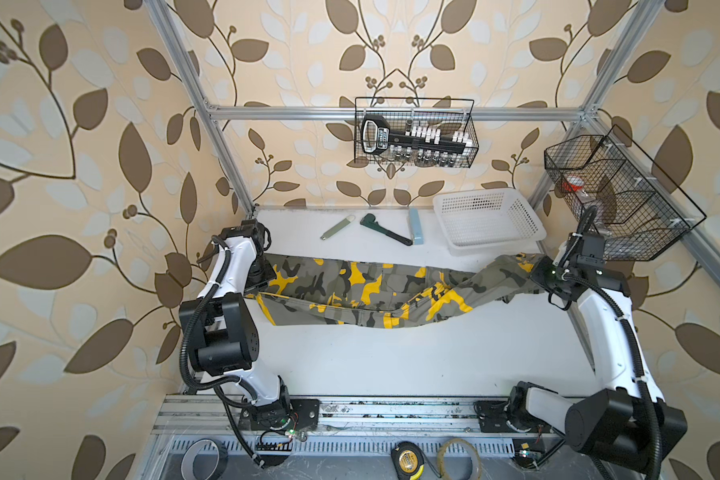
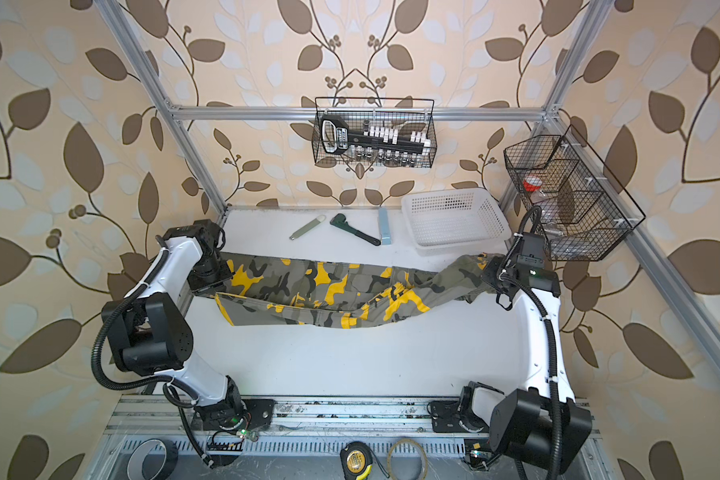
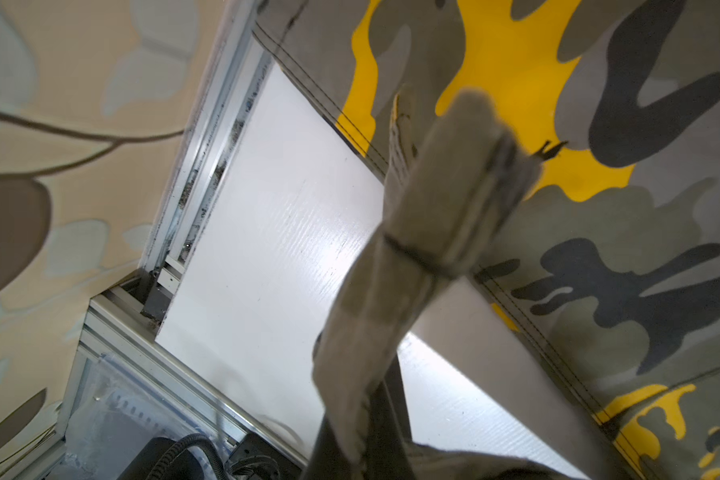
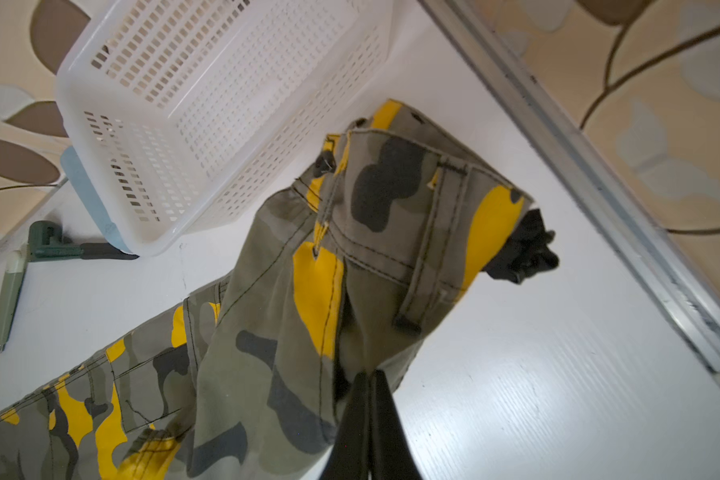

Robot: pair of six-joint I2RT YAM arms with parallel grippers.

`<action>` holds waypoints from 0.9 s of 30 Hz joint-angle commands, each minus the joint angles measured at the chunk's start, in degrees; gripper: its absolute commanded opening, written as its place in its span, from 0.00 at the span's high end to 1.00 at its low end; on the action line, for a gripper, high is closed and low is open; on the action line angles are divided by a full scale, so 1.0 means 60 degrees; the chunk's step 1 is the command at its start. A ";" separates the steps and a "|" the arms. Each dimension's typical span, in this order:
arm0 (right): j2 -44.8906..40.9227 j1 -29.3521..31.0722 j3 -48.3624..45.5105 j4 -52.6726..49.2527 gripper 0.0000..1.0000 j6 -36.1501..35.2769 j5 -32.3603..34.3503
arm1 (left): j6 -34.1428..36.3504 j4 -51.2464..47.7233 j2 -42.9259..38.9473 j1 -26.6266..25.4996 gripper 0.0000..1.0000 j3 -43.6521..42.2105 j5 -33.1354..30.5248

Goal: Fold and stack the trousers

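The fingertips of the left gripper (image 1: 262, 277) are hidden. In both top views they are covered by the wrist. In the left wrist view they are wrapped in a bunched fold of the long olive-grey camouflage trousers (image 1: 371, 286) with black and yellow patches. Only dark finger bases are made out at the lower edge of that frame. The jaws are pressed together on the fold. The right gripper (image 4: 368, 380) is seen more plainly, with its two black fingers clamped side by side on the waistband edge. A small crumpled black piece (image 4: 524, 249) at the waistband cannot be identified.

Both arms are bent at the elbow and reached up from the rail at the bottom of the top views. The left wrist is placed at centre left and the right wrist at centre right. The trousers are stretched between them across the middle of the white table (image 1: 391, 357). Both ends are lifted, and the middle is sagged and appears to lie on the surface.

Above the trousers in the top views, a pale green flat tool (image 1: 337, 228), a green-and-black pipe wrench (image 1: 385, 232) and a light-blue block (image 1: 415, 226) are laid apart from the cloth. A white perforated plastic basket (image 1: 474, 193) is set just beside the raised waistband. A black wire basket (image 1: 620, 195) is hung near the right wrist.
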 commanded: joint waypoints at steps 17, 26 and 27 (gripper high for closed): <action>-0.0802 0.0554 0.2036 -0.3925 1.00 0.0881 0.3752 | 0.0377 -0.2126 -0.0357 0.0526 0.94 0.2860 -0.1681; -0.0276 0.1371 -0.1589 -0.1730 1.00 0.1570 0.3280 | 0.0364 -0.1134 0.1677 0.0502 0.94 0.2160 -0.0309; -0.0124 0.1492 -0.1919 -0.1517 1.00 0.1674 0.3323 | 0.0373 -0.0887 0.1827 0.0493 0.93 0.1999 -0.0247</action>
